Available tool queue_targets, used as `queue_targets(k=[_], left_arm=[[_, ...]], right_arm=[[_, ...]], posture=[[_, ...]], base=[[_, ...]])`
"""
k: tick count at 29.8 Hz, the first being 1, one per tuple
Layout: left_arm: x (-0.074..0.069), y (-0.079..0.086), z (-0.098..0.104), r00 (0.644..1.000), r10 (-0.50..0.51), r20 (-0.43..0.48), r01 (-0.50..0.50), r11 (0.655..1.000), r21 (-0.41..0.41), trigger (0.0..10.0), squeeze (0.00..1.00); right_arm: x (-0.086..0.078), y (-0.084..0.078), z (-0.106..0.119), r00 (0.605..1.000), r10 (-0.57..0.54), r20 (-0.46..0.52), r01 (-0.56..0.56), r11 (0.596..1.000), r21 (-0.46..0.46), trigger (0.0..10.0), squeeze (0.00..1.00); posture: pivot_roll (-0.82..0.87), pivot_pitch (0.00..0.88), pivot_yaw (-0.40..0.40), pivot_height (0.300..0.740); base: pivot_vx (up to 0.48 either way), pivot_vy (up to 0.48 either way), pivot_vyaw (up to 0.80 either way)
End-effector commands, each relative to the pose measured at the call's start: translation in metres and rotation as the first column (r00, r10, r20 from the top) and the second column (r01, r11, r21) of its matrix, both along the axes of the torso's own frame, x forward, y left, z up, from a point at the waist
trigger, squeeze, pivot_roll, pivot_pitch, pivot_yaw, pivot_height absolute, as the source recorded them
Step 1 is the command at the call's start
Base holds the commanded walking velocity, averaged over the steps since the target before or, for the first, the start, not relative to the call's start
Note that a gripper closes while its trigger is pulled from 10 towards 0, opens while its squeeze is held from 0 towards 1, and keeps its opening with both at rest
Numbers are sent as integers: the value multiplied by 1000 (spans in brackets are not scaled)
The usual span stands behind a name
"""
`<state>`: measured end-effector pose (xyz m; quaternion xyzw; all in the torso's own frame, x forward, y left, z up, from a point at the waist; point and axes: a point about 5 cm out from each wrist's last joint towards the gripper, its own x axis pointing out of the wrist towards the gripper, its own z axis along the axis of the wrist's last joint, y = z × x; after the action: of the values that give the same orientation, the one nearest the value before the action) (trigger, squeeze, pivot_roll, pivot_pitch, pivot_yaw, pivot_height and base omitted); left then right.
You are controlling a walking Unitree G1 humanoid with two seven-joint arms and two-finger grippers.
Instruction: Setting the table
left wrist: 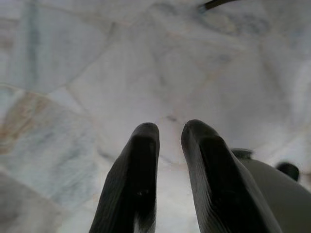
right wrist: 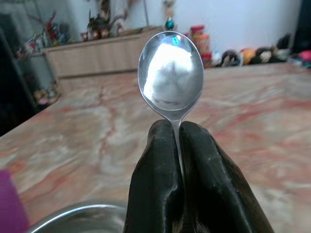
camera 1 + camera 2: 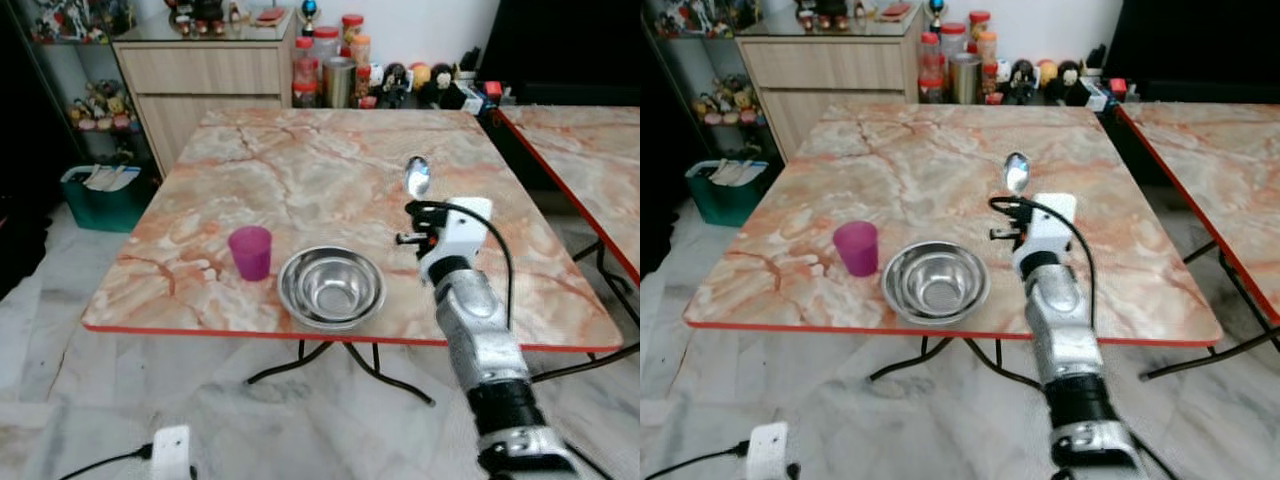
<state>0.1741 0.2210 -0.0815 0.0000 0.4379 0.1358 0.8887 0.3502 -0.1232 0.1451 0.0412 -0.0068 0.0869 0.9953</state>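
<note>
Spoon (image 2: 170, 73) pinched at the neck by the right gripper (image 2: 178, 145), fingers closed tight on the handle, bowl end sticking up past the tips. In the left eye view it sits centre-right of the frame, above the table (image 3: 300, 170), just right of the steel bowl (image 3: 331, 287). Pink cup (image 3: 250, 251) just left of the bowl, apart from it. Left gripper (image 1: 170, 141) hangs idle over the floor (image 1: 73, 73), fingers slightly parted, holding nothing.

Steel bowl (image 3: 331, 288) beside magenta cup (image 3: 250, 252), spoon (image 2: 171, 77) held upright
</note>
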Motion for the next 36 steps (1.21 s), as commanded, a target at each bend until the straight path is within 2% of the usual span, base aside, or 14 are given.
queue_targets(k=[1,17,36], left_arm=[[0,-6,-2,1000,-8,-11,8,1000,-11,10000,0],[1,-7,-1,1000,-6,-3,6,1000,-14,10000,0],[-1,-4,-1,1000,-7,-5,7,1000,-5,10000,0]], right_arm=[[-2,-13,-1,999,-37,-11,37,999,-21,10000,0],[-5,-12,-5,998,-43,-45,42,999,-25,10000,0],[-6,-13,-9,996,-47,-70,45,999,-31,10000,0]], posture=[[13,45,6,740],[10,47,3,740],[10,47,4,740]], base=[[0,0,0],[102,0,0],[300,0,0]])
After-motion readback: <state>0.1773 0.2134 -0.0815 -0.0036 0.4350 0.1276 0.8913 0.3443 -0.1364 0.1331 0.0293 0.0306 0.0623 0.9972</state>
